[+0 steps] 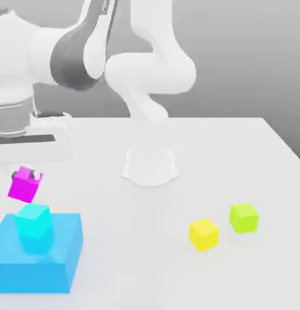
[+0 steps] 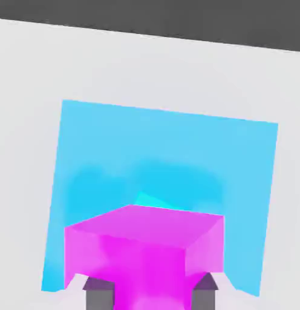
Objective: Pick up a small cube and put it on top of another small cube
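A small magenta cube (image 1: 23, 187) hangs tilted in the air at the exterior view's left, with my gripper (image 1: 28, 176) shut on it. Just below it a small cyan cube (image 1: 33, 223) stands on a big flat blue block (image 1: 55, 254); a thin gap separates the two cubes. In the hand view the magenta cube (image 2: 143, 254) sits between my dark fingertips (image 2: 99, 293), and it covers most of the cyan cube (image 2: 146, 198), of which a sliver shows above the blue block (image 2: 176, 157).
A yellow cube (image 1: 204, 234) and a lime-green cube (image 1: 244, 217) lie on the white table (image 1: 225, 157) at the exterior view's right. The arm's white base (image 1: 149, 164) stands mid-table.
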Motion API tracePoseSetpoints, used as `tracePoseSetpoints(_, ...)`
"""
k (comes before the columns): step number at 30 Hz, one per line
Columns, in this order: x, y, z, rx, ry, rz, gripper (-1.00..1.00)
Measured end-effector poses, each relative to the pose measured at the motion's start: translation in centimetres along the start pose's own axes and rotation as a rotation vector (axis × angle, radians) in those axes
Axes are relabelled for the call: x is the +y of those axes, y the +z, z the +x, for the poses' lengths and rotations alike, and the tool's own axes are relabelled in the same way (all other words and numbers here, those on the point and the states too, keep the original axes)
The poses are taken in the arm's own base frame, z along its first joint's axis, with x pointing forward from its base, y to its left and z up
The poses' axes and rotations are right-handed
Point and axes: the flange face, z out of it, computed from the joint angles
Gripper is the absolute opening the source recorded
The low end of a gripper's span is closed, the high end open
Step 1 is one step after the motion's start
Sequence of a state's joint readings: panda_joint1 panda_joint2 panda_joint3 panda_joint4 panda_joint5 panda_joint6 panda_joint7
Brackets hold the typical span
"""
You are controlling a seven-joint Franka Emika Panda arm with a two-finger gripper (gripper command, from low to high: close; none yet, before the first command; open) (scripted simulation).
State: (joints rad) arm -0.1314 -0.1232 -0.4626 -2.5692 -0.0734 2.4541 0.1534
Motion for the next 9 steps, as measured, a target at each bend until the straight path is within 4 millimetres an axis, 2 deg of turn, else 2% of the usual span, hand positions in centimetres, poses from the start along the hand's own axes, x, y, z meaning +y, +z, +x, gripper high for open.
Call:
tracePoseSetpoints(2, 0.1, 2.3, -0.1, 0.001, 0.001, -0.002, -1.0)
tracePoseSetpoints(3, 0.2, 3.3, -0.1, 0.002, 0.003, -0.004, 1.0)
tracePoseSetpoints(8, -0.1, 3.3, -0.1, 0.002, -0.004, -0.004, 1.0)
tracePoseSetpoints(9, 0.2, 3.8, -0.1, 0.003, 0.001, -0.006, 1.0)
